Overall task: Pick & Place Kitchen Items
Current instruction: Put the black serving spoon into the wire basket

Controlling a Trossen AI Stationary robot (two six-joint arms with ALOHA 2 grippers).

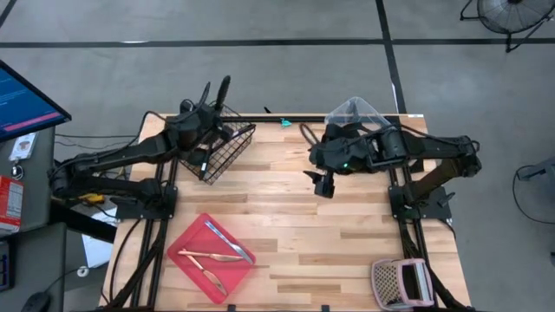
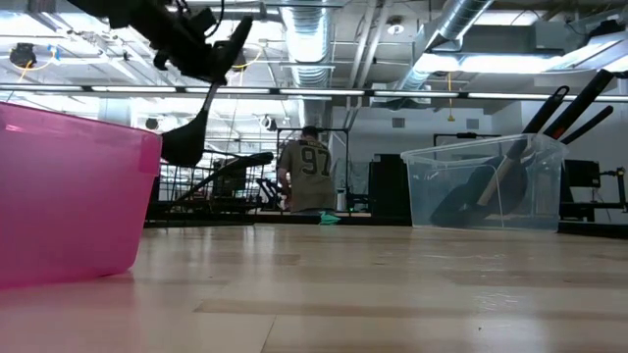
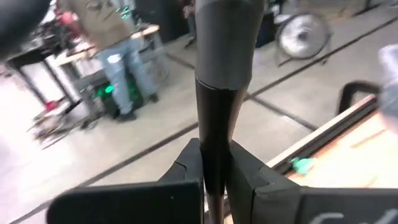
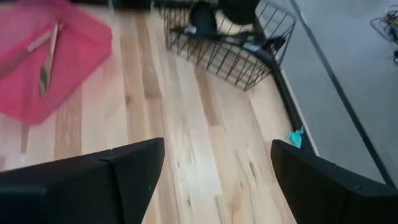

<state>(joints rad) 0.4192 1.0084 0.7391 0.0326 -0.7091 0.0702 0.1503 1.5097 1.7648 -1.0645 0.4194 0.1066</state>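
My left gripper (image 1: 217,121) is raised over the black wire basket (image 1: 221,152) at the table's far left and is shut on a black long-handled utensil (image 2: 186,137). The utensil's dark bowl end hangs below the gripper (image 2: 211,54) in the low view. My right gripper (image 1: 323,184) hangs open above the bare middle of the table, nothing between its fingers (image 4: 130,174). Slim cutlery (image 1: 217,256) lies on the red tray (image 1: 186,260) near the front left. More black utensils (image 2: 559,108) stand in a clear tub (image 2: 486,186). My left gripper pinches the utensil's black shaft (image 3: 211,124) between its two fingers (image 3: 186,168), just below a wider grey section (image 3: 224,43). The fingers come about level and lie across the shaft. The utensil is lifted clear of the table, steeply tilted, with its bowl end (image 2: 182,147) lowest.
The wire basket (image 4: 224,43) shows dark things inside it. The clear tub (image 1: 355,111) stands at the far edge behind my right arm. A pink slotted basket (image 1: 399,282) stands at the front right corner. Bare wood lies between tray, basket and tub. A person stands beyond the table.
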